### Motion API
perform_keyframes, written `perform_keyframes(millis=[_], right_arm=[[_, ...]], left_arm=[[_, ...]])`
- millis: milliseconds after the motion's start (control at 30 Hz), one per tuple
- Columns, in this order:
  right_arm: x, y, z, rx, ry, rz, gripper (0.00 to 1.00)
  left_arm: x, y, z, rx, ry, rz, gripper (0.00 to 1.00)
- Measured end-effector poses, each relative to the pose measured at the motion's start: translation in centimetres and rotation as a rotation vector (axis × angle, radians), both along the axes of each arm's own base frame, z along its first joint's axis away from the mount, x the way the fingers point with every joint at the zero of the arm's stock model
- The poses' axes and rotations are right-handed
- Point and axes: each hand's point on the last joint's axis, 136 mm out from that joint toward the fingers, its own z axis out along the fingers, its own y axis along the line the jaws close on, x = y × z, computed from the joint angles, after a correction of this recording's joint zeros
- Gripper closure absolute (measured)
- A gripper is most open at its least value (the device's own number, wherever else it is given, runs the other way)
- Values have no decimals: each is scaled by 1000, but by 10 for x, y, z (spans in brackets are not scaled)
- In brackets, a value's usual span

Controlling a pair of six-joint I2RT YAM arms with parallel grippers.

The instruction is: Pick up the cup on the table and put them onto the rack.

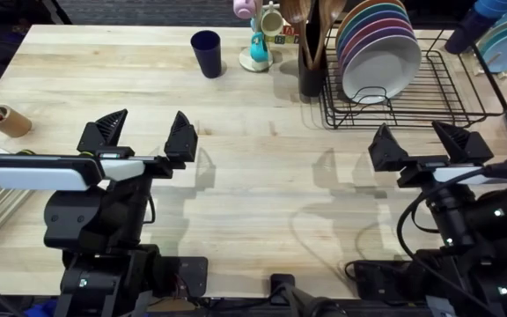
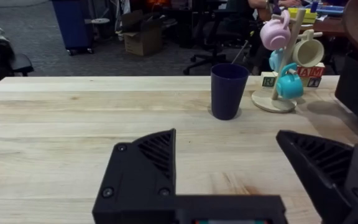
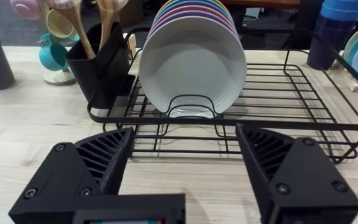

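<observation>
The cup (image 1: 206, 53) is standing upright on the tabletop (image 1: 236, 167) beside the mug stand (image 1: 259, 44), looking light, rigid and smooth-walled, likely suiting a mid-wall pinch, while both tools, left (image 1: 144, 134) and right (image 1: 425, 143), are hanging released.

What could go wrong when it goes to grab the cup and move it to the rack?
The cup stands close beside the mug stand, so an open gripper closing in could clip the stand or its hanging mugs. The path to the rack passes the spoon holder at the rack's near corner; a low carry could knock it. The plates fill the rack's left side, leaving open wire only on the right.
</observation>
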Motion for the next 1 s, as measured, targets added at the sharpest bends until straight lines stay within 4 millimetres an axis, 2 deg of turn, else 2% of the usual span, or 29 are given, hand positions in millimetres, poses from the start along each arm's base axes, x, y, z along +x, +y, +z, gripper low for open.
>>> perform_keyframes(millis=[833, 1000], right_arm=[[0, 0, 0, -37, 6, 2, 8], [-5, 0, 11, -41, 35, 3, 8]], left_arm=[[0, 2, -3, 0, 15, 9, 8], [-6, 3, -5, 1, 99, 18, 8]])
